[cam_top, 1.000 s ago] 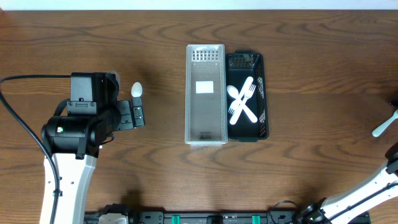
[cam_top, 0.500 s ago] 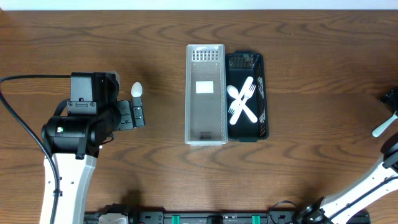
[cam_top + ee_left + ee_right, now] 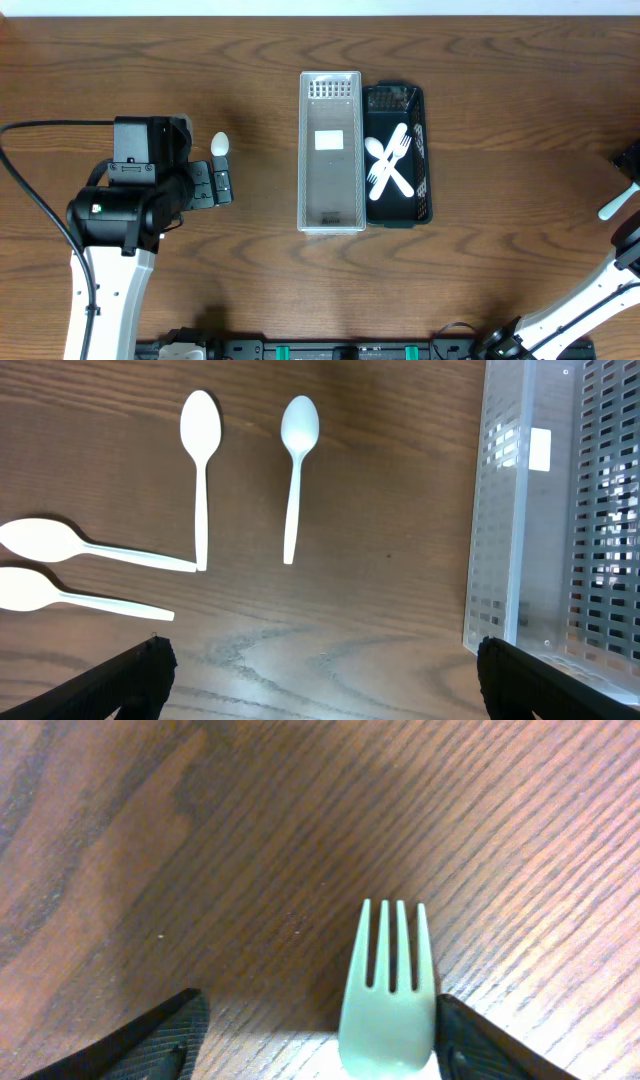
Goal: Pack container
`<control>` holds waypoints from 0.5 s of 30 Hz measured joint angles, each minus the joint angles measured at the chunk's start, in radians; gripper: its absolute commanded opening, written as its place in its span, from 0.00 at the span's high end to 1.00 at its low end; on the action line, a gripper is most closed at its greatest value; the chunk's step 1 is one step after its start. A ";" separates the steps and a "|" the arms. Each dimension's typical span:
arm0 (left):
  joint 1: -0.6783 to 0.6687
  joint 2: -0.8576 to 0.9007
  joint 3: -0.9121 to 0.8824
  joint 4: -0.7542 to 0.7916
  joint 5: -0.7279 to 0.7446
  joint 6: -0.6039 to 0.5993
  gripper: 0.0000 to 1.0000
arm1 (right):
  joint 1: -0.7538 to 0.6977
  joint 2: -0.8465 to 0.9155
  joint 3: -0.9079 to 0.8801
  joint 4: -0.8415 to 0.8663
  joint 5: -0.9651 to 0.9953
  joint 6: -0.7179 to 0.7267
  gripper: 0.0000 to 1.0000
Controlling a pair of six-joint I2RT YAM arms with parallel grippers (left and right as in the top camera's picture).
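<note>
A clear slotted container [image 3: 331, 150] stands mid-table, also in the left wrist view [image 3: 545, 520]. A black container [image 3: 420, 150] beside it holds white cutlery [image 3: 390, 165]. Several white spoons [image 3: 200, 470] lie on the wood ahead of my left gripper [image 3: 322, 650], which is open and empty; overhead it [image 3: 222, 185] sits below one visible spoon [image 3: 219, 145]. My right gripper [image 3: 320, 1005] is open at the table's far right edge [image 3: 630, 160]. A white fork [image 3: 388, 1000] lies between its fingers, close to the right finger, and shows overhead [image 3: 615, 205].
The left arm's body [image 3: 130, 200] covers the table at the left and hides most of the spoons from above. A black rail [image 3: 330, 350] runs along the front edge. Bare wood lies between the containers and each arm.
The right arm has shifted slightly at the table's right edge. The left arm, the spoons and the containers have not moved.
</note>
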 measured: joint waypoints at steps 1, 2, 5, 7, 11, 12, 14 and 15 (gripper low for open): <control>0.000 0.000 0.000 0.000 0.000 0.000 0.02 | -0.003 0.000 0.000 0.000 0.000 -0.001 0.39; 0.000 0.000 0.000 0.000 0.000 0.000 0.02 | -0.005 0.000 0.000 -0.001 0.000 -0.003 0.44; 0.000 0.000 0.000 0.000 0.000 0.000 0.02 | -0.010 0.000 0.001 -0.003 0.001 -0.001 0.48; 0.000 0.000 0.000 0.000 0.000 0.000 0.02 | -0.010 0.000 0.002 -0.003 0.001 0.000 0.49; 0.000 0.000 0.000 0.000 0.000 0.000 0.02 | -0.010 0.001 0.002 -0.004 0.000 -0.002 0.62; 0.000 0.000 0.000 0.000 0.000 0.000 0.02 | -0.010 0.001 0.002 -0.004 0.000 -0.001 0.63; 0.000 0.000 0.000 0.000 0.000 0.000 0.02 | -0.010 0.001 0.002 -0.005 0.000 -0.002 0.66; 0.000 0.000 0.000 0.000 0.000 0.000 0.02 | -0.010 0.001 0.002 -0.005 0.000 -0.002 0.66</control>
